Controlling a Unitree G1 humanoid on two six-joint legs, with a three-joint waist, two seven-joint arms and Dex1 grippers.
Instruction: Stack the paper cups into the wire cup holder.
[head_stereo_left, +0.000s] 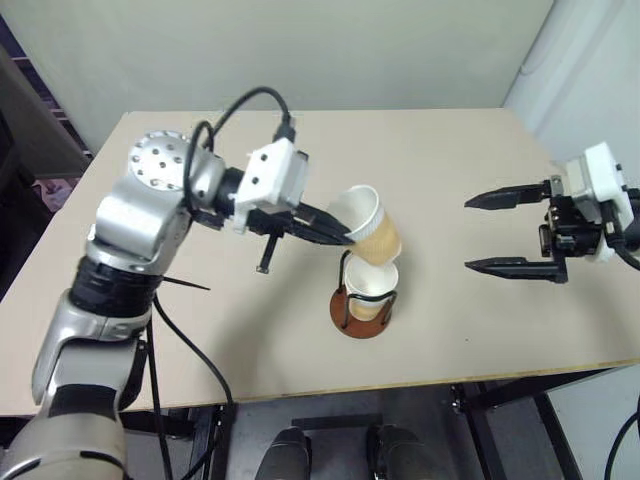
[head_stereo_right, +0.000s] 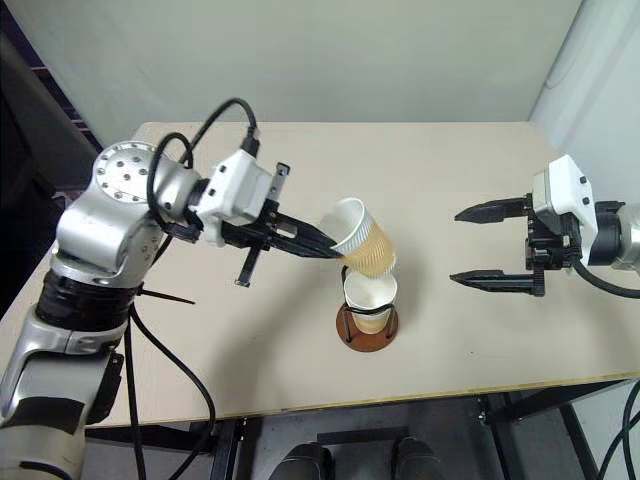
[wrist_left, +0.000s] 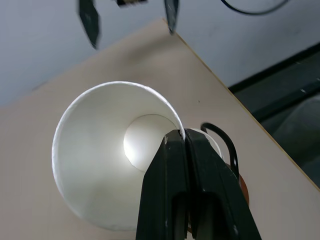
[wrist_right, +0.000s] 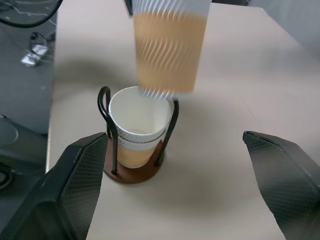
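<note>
My left gripper (head_stereo_left: 340, 232) is shut on the rim of a tan-orange paper cup (head_stereo_left: 368, 228), one finger inside the white mouth (wrist_left: 100, 170) and one outside. The cup hangs tilted, its bottom just above the wire cup holder (head_stereo_left: 360, 322). The holder's black wire loops rise from a reddish-brown disc (wrist_right: 132, 172) near the table's front middle. Another paper cup (wrist_right: 137, 127) stands upright inside it. My right gripper (head_stereo_left: 468, 234) is open and holds nothing. It hovers to the right of the holder, pointing at it, with its fingers (wrist_right: 75, 185) spread wide.
The tan table (head_stereo_left: 450, 150) ends at a front edge (head_stereo_left: 420, 372) a short way in front of the holder. Its right edge lies under my right gripper. A pale wall (head_stereo_left: 300, 50) stands behind the table. Cables (wrist_right: 30, 47) lie on the dark floor beyond the table's left side.
</note>
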